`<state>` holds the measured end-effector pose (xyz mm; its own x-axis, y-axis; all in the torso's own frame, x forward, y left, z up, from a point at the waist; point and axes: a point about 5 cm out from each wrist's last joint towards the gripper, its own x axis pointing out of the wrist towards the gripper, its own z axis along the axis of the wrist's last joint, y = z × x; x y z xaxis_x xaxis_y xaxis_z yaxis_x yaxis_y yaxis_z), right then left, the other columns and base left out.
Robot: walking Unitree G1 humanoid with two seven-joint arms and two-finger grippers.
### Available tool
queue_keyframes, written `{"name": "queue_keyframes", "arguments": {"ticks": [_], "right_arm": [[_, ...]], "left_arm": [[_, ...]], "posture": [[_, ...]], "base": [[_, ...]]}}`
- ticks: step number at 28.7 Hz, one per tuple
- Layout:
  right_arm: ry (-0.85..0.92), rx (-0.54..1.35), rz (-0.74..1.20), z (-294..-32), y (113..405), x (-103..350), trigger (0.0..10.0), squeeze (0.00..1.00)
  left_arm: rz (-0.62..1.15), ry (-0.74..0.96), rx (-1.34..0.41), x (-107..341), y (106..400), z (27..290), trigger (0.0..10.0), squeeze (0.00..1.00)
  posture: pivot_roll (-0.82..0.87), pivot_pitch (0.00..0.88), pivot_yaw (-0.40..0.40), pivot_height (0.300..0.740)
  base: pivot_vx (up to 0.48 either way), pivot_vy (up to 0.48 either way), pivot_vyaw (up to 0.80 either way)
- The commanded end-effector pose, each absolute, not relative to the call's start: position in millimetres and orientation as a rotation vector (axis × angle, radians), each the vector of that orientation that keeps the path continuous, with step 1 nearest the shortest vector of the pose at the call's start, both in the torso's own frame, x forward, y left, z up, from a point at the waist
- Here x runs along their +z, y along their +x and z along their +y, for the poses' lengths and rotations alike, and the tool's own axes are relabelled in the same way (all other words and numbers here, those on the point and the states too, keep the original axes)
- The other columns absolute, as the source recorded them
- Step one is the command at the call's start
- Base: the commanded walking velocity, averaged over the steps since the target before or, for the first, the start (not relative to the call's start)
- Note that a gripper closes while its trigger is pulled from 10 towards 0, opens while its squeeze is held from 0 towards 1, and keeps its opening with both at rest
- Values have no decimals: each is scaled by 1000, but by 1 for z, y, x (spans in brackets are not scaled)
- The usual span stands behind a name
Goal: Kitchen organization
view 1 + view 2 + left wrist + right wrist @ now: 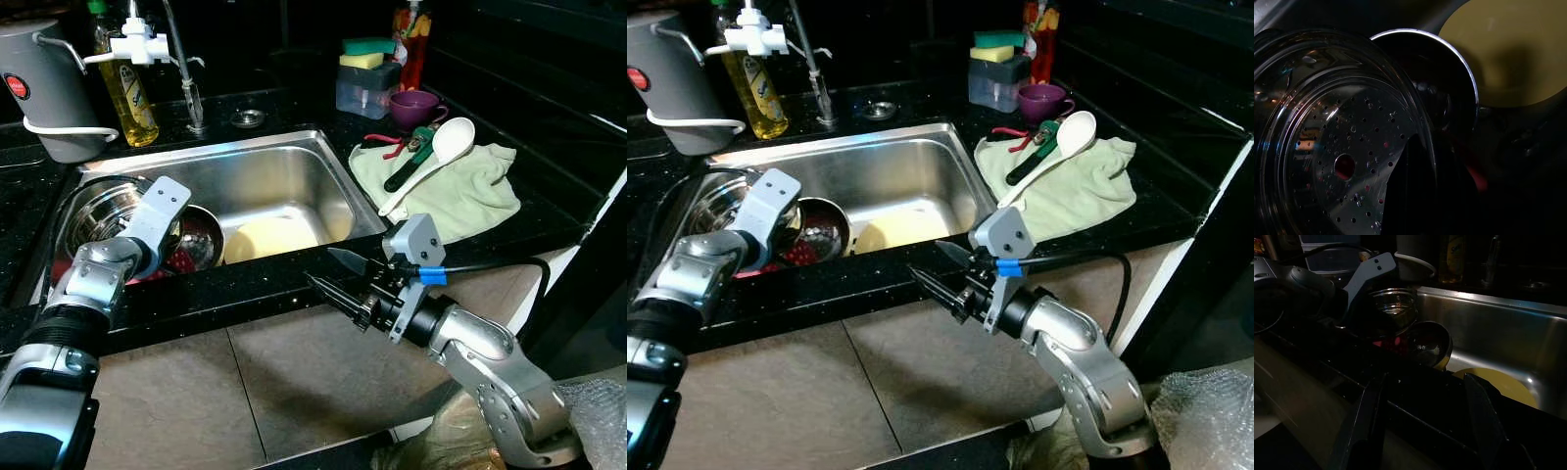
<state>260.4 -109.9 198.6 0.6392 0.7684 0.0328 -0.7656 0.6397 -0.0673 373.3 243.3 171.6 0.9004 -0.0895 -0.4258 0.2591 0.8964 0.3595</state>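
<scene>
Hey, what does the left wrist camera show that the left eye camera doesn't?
Left wrist alone: the holes in the perforated steel insert, seen close up. Left eye alone: the green cloth with a white spoon, the soap bottle, the purple cup, and the right gripper, open, in front of the counter edge. Both: the yellow plate and the small steel bowl in the sink.

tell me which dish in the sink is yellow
The flat yellow plate lying on the sink floor; the perforated steel strainer and small steel bowl beside it are shiny metal.
</scene>
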Motion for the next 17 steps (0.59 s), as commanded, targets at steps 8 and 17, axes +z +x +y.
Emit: {"name": "queue_keyframes", "arguments": {"ticks": [8, 17], "right_arm": [[-43, 873, -55, -110, 259, 200, 10000, 0], [-35, 877, -64, -111, 260, 201, 10000, 0]], "left_arm": [[471, 374, -184, 159, 370, 243, 10000, 71], [465, 367, -163, 164, 369, 245, 10000, 1000]], "posture": [[-158, 49, 46, 740], [-155, 43, 45, 740]], "base": [[0, 0, 0], [0, 0, 0]]}}
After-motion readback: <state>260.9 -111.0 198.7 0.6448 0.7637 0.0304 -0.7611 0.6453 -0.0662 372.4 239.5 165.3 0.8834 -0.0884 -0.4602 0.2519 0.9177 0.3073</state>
